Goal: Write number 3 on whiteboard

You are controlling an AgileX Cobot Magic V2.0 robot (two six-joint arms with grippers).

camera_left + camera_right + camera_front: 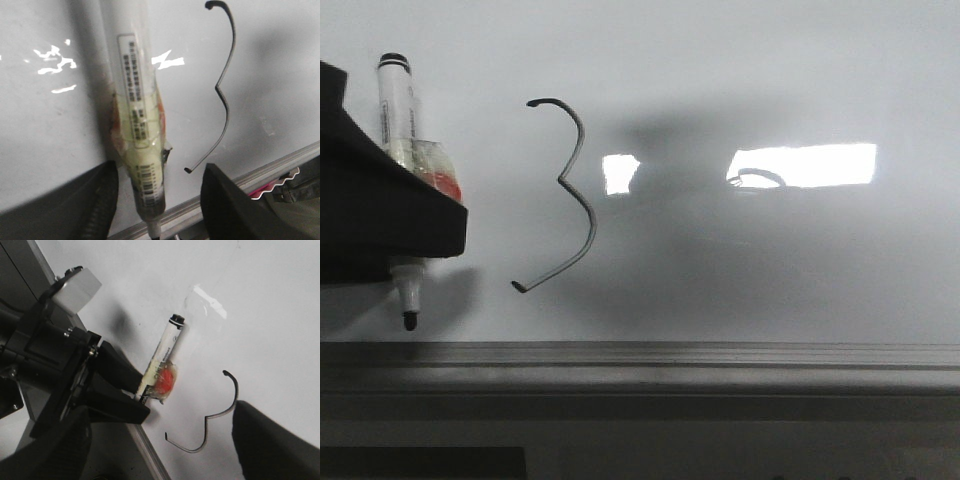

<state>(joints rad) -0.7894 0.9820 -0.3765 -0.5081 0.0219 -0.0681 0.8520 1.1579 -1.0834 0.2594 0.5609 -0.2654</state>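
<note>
Our left fingers [395, 255] open around the marker [398, 110], number 3 [563, 195] on the whiteboard [770, 80] just beside, our right fingers [160, 440] parted, empty, right wrist view alone showing the left arm's mount.

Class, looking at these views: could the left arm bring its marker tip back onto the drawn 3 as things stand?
Not until it grips the marker. The left gripper's fingers are open around the marker just beside the number 3, and a red item in clear wrap lies between marker and number.

Marker [134, 125] between left gripper's open fingers; number 3 [222, 87] drawn on whiteboard [280, 90].
</note>
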